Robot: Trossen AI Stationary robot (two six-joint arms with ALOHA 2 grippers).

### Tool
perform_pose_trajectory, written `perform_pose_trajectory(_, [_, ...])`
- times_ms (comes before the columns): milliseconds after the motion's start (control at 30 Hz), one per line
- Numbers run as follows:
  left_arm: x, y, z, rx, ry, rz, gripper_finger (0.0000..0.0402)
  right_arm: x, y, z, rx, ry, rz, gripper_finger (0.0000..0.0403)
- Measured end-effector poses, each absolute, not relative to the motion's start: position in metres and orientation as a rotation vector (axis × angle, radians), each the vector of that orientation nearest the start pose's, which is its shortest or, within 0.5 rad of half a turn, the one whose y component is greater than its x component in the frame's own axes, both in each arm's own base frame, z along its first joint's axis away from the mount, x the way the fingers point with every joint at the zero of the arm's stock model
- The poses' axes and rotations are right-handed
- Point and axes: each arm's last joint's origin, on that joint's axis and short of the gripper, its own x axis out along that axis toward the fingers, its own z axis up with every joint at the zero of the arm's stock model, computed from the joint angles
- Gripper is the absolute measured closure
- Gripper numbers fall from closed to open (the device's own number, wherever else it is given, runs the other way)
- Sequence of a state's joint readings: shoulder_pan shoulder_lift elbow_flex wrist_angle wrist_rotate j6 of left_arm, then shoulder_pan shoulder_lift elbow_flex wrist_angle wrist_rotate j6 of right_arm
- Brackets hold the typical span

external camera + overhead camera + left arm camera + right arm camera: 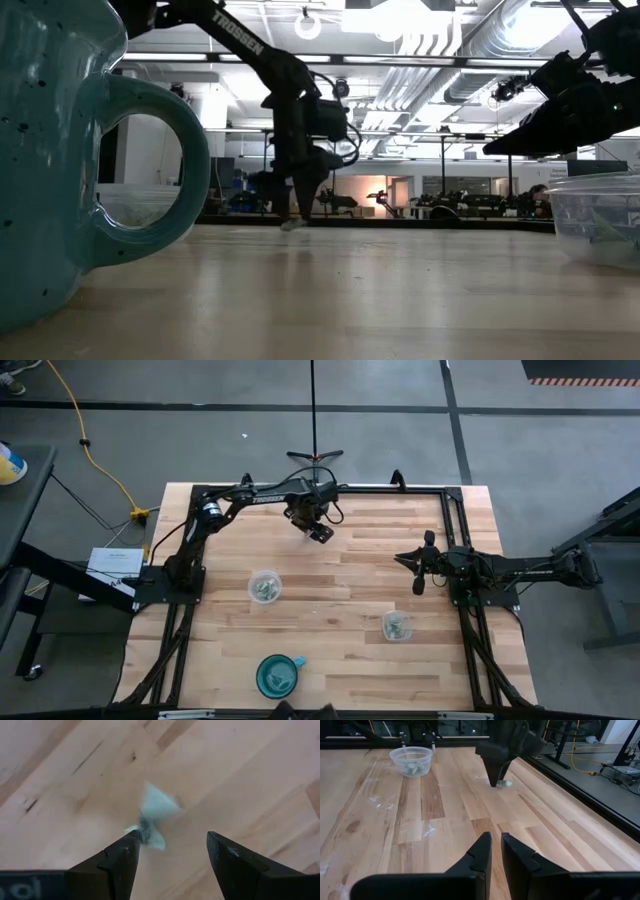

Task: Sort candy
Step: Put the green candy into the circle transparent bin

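I judge the sort to be nearly finished: the small clear plastic cup (pixel 265 587) on the left of the pale wooden table (pixel 350 560) and the other clear plastic cup (pixel 396 625) on the right each hold a little heap of wrapped sweets, and the only loose piece I can find is one tiny pale green candy with twisted wrapper ends (pixel 154 815), lying on the bare wood near the table's far edge. My left gripper (pixel 172 851) is down over it with its dark fingers (pixel 120 857) spread wide; one fingertip sits just against the wrapper's twisted end, the other stands apart, so nothing is gripped yet. My right gripper (pixel 494 849) waits above the table's right side, its fingers narrowed to a thin slit, holding nothing. The round teal mug (pixel 278 676) sits at the near edge.
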State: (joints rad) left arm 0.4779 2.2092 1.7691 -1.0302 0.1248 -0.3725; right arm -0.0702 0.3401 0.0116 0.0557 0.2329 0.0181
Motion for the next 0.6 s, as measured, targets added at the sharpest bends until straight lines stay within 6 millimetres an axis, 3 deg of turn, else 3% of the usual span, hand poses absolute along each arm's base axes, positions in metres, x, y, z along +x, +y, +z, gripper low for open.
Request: perform_pose_trajectory(600, [0.3843,0.2044,0.1627,-0.709,1.372,0.523,0.0182,0.1138,-0.0147,0.1429,-0.005,0.277,-0.302,0.037])
